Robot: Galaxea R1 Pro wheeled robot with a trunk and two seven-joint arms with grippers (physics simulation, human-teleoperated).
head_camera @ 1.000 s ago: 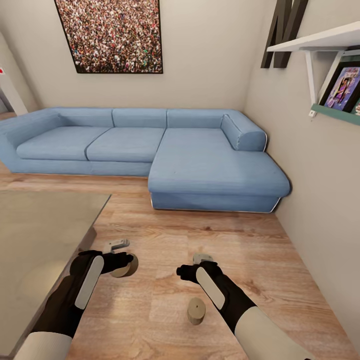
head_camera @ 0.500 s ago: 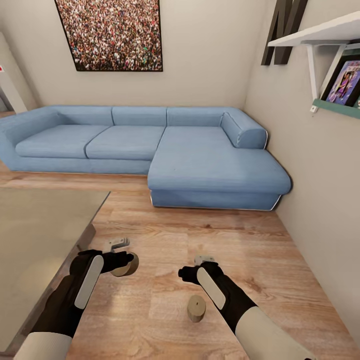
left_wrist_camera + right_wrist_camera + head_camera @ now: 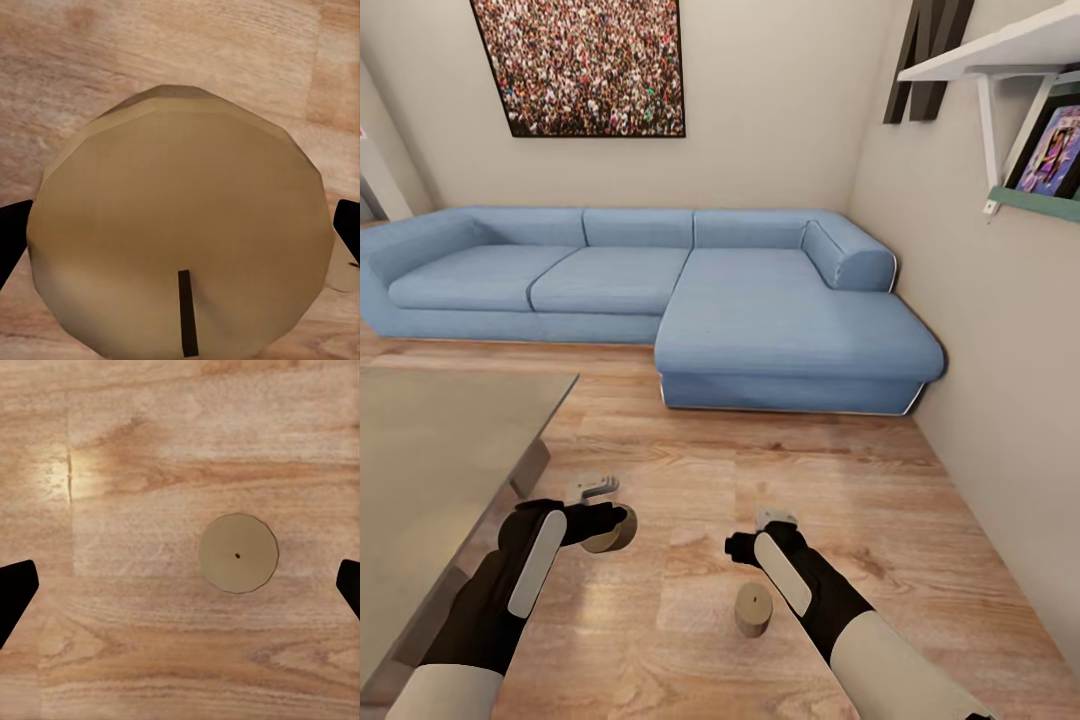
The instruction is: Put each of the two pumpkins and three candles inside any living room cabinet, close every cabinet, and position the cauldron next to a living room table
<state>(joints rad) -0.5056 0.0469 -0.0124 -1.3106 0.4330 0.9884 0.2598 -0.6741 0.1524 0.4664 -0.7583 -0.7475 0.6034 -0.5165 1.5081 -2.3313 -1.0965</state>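
Observation:
My left gripper [image 3: 608, 527] is shut on a tan candle [image 3: 612, 541], held just above the wooden floor beside the table corner. In the left wrist view that candle's flat top [image 3: 180, 225] with its dark wick sits close up, between the dark fingers [image 3: 11, 236]. A second tan candle [image 3: 753, 608] stands upright on the floor. My right gripper [image 3: 743, 548] hangs open above the floor, just beyond it. The right wrist view looks straight down on this candle [image 3: 238, 553], with the fingertips [image 3: 15, 589] wide apart on either side. The pumpkins, cabinet and cauldron are out of view.
A low grey-topped table [image 3: 430, 450] fills the left. A blue corner sofa [image 3: 760, 320] spans the far wall. The wall at the right [image 3: 1010, 380] carries white shelves [image 3: 1000, 50]. Wooden floor [image 3: 840, 480] lies between the sofa and my arms.
The whole view has shifted a little, so the camera moved. My right gripper has edged slightly to the right. The left gripper keeps its hold on the candle.

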